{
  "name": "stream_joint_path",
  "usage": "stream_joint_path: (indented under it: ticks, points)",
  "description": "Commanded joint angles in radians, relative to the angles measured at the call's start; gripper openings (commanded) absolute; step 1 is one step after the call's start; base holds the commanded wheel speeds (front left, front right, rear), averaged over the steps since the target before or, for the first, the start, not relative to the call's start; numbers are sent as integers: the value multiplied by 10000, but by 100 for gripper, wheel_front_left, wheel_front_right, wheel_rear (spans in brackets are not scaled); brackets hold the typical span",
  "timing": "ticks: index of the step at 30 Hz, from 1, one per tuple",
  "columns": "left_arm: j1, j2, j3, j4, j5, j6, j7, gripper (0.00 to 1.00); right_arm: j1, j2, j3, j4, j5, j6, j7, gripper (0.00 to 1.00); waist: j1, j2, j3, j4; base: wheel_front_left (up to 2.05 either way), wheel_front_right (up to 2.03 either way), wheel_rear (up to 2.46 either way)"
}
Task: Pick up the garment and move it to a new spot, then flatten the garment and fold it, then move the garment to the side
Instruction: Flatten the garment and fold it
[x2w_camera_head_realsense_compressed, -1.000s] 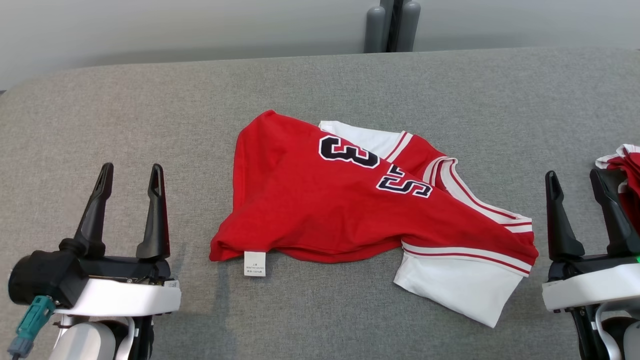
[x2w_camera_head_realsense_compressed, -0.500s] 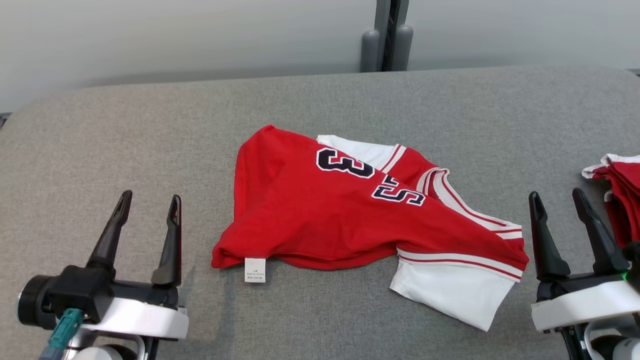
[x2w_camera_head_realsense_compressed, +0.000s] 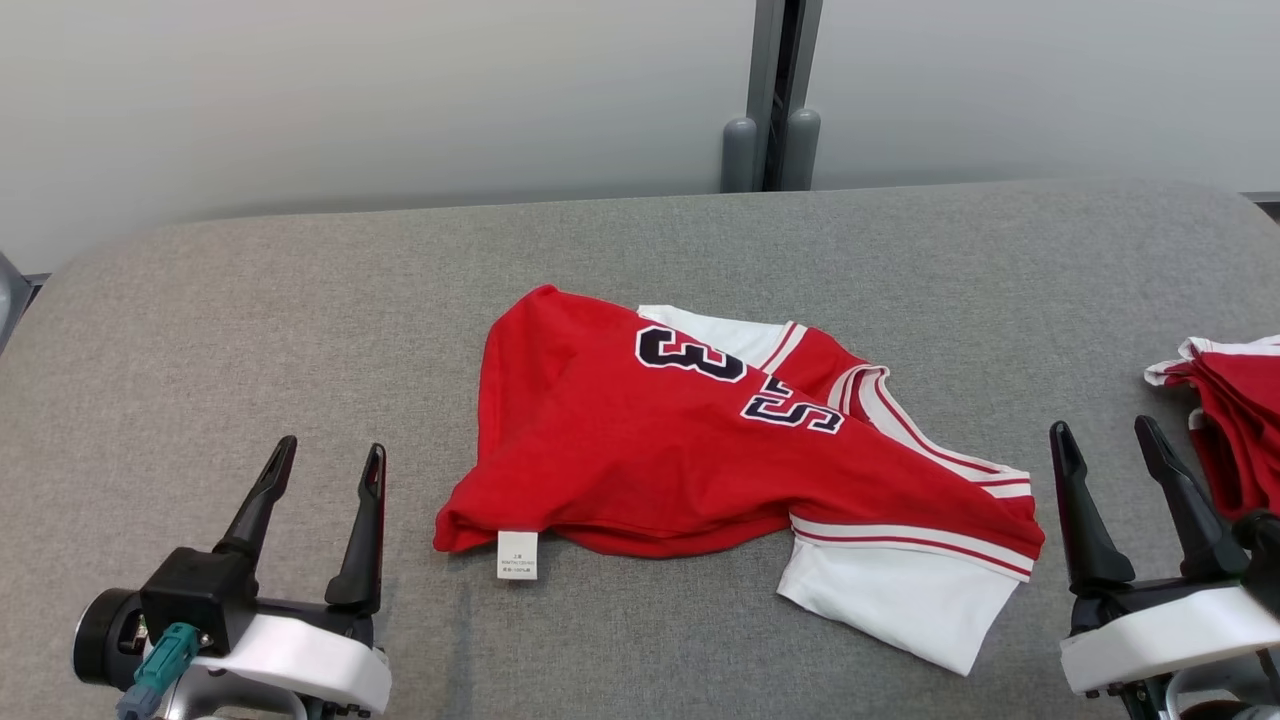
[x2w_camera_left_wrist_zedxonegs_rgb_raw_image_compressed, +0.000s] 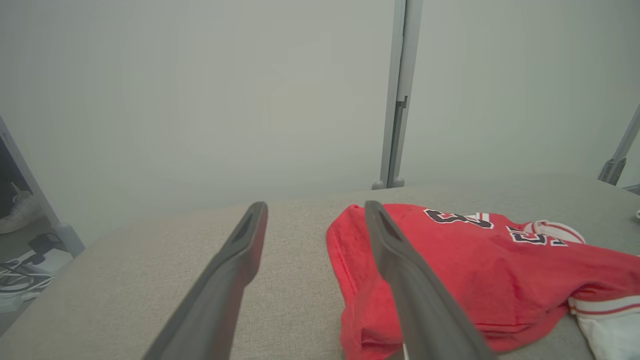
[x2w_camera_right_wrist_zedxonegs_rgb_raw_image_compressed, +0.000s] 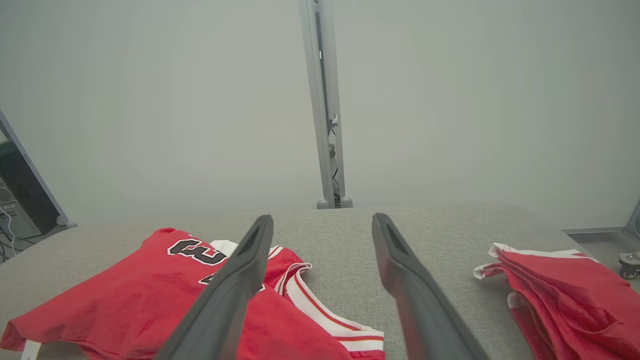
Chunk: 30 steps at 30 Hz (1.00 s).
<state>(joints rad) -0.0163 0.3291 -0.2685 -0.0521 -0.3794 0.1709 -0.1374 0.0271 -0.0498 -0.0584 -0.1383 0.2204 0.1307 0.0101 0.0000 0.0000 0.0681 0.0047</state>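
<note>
the shirt (x2w_camera_head_realsense_compressed: 700, 440) lies crumpled mid-pad (x2w_camera_head_realsense_compressed: 250, 300), its red body bunched over itself, a white sleeve (x2w_camera_head_realsense_compressed: 890, 610) spilling to the near right and a label (x2w_camera_head_realsense_compressed: 517, 555) poking out at the near left hem. it looks light, soft and limp, likely to sag and drag rather than keep shape. a pinch on a hem corner or shoulder seems safer than a grab at the bulk, which could catch several folds. the left gripper (x2w_camera_head_realsense_compressed: 332, 447) and right gripper (x2w_camera_head_realsense_compressed: 1100, 426) stand spread wide and empty on either side, apart from the cloth. open pad lies to the left and behind. a pile (x2w_camera_head_realsense_compressed: 1230, 400) of red cloth sits just beside the right gripper, so room there is tighter.
</note>
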Motion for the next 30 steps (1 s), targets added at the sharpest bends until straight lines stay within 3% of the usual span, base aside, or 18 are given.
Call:
stream_joint_path:
  ticks: [1,10,20,28,30]
  points:
    - [-16,23,9,51,-76,-47,37,100,96,-33,-20,-12,36,0,24,100,0,0,-4,8,0,0,0]
    - [-270,70,-219,306,-226,-249,421,100,51,-33,-57,5,86,0,22,100,0,0,121,107,0,0,0]
    - [-1180,185,-1159,2275,-1029,-1686,2299,100,-329,-31,286,189,135,0,-13,100,0,0,702,-142,0,0,0]
    - [-2015,250,-1418,3668,-1147,-2265,2536,100,-557,-31,438,475,265,0,-175,100,0,0,1139,-528,0,0,0]
    - [-2123,266,-1441,3839,-1132,-2338,2455,16,-572,-31,438,569,299,0,-232,100,0,0,1201,-594,0,0,0]
